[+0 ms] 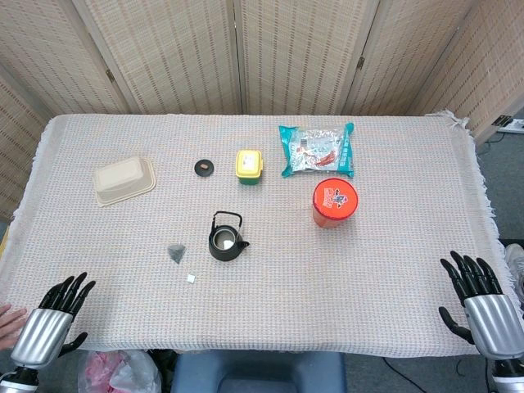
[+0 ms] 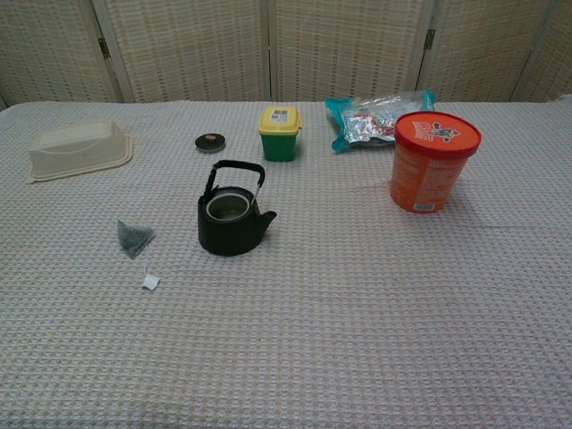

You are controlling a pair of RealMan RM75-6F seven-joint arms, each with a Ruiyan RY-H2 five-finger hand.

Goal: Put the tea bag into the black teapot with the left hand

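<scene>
Tea bag point(image 1: 176, 253) lies flat on the table point(image 1: 377, 262), a small grey pyramid to the left of the black teapot point(image 1: 226, 241) and apart from it, with its white paper tag point(image 1: 191, 278) lying a little nearer the robot on the cloth. In the chest view the same tea bag point(image 2: 134, 238) sits beside the teapot point(image 2: 231, 222), the tag point(image 2: 150, 282) just in front of it. The teapot stands upright with its lid off, its handle raised and its spout pointing right; its opening shows a pale inside. A small round black lid point(image 1: 204, 168) rests farther back on the table, next to a yellow-topped green container point(image 1: 250, 166). A beige lidded tray point(image 1: 124, 179) sits at the far left, a teal snack packet point(image 1: 317, 150) lies at the back right, and an orange tub with a red lid point(image 1: 335, 202) stands in front of the packet.

Both hands are at the near edge of the table, well away from everything on it. The left hand point(image 1: 56, 315) hangs at the lower left corner, fingers spread and holding nothing. The right hand point(image 1: 479, 299) is at the lower right, fingers likewise apart and empty. Neither hand shows in the chest view
</scene>
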